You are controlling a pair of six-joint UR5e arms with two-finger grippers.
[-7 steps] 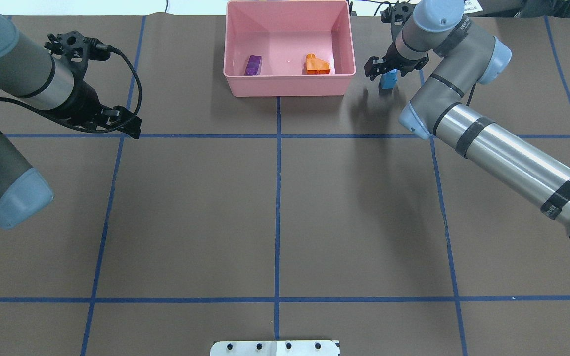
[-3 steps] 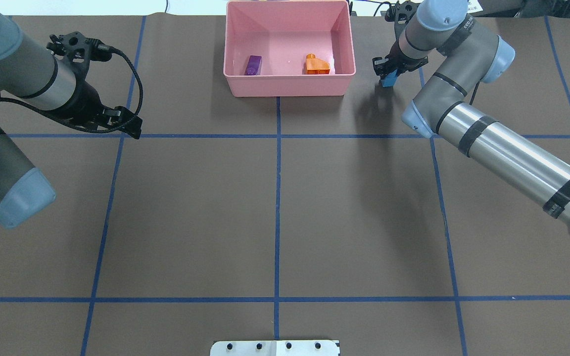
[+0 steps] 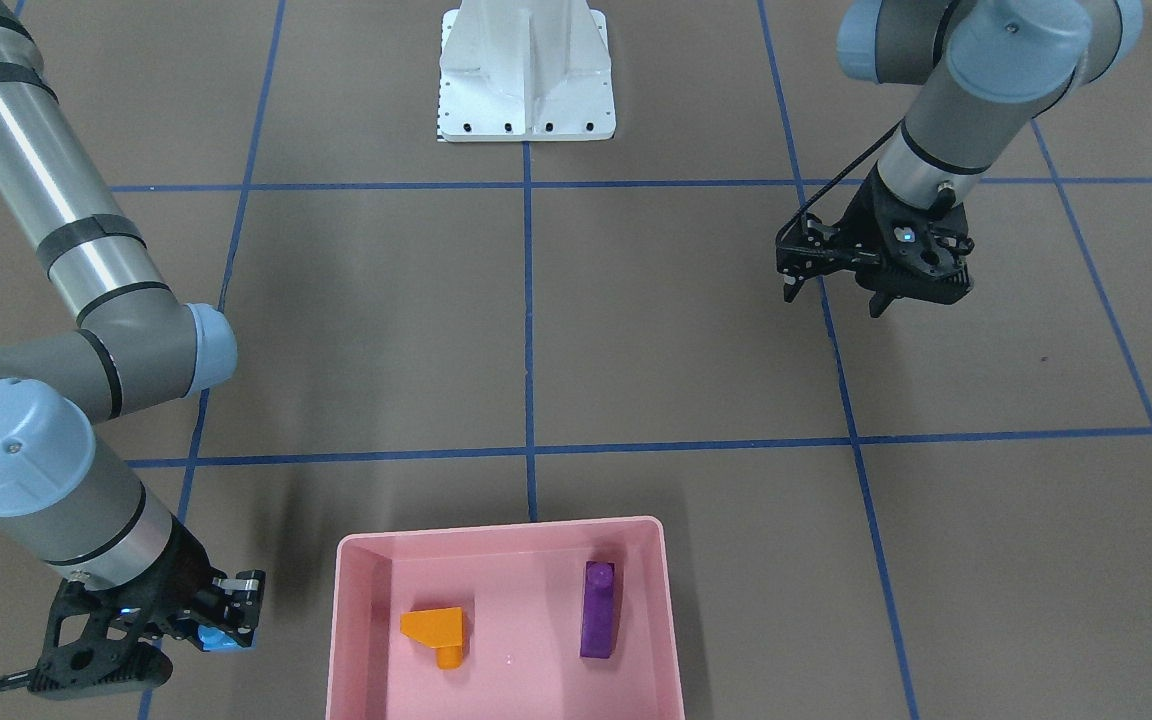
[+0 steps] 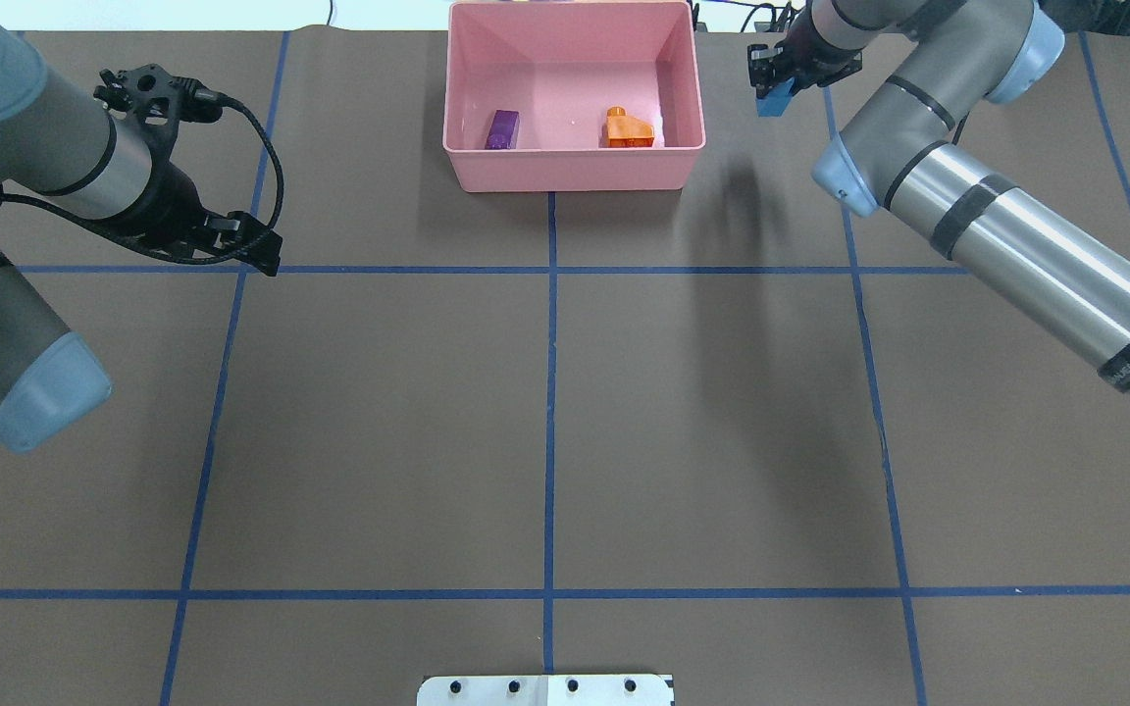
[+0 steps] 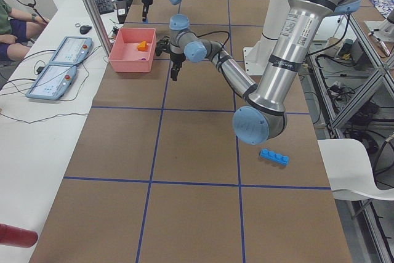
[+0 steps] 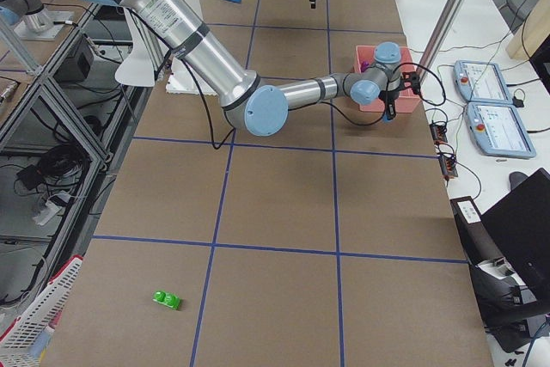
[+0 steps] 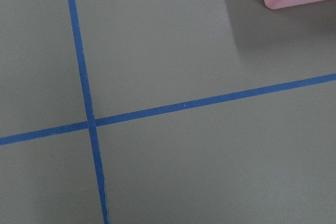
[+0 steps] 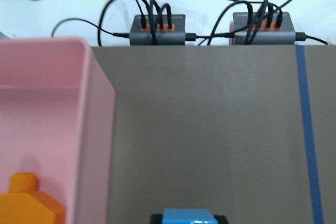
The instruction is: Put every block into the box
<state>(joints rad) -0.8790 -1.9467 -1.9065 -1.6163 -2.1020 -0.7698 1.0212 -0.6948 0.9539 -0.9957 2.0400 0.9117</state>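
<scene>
The right gripper (image 4: 773,90) has its jaws clenched on the small blue cube (image 4: 772,102) above the tabletop (image 4: 545,392), the pink box (image 4: 575,174) lying just beside them and holding the purple bar (image 4: 502,128) and the orange sloped block (image 4: 629,128), while the left gripper (image 3: 833,298) hangs with its jaws spread and empty, well apart from that box.

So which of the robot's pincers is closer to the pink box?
Right. The right pincer, holding a small blue cube, is just beside the pink box, off one end. The left pincer is much farther off, beyond the opposite end.
</scene>
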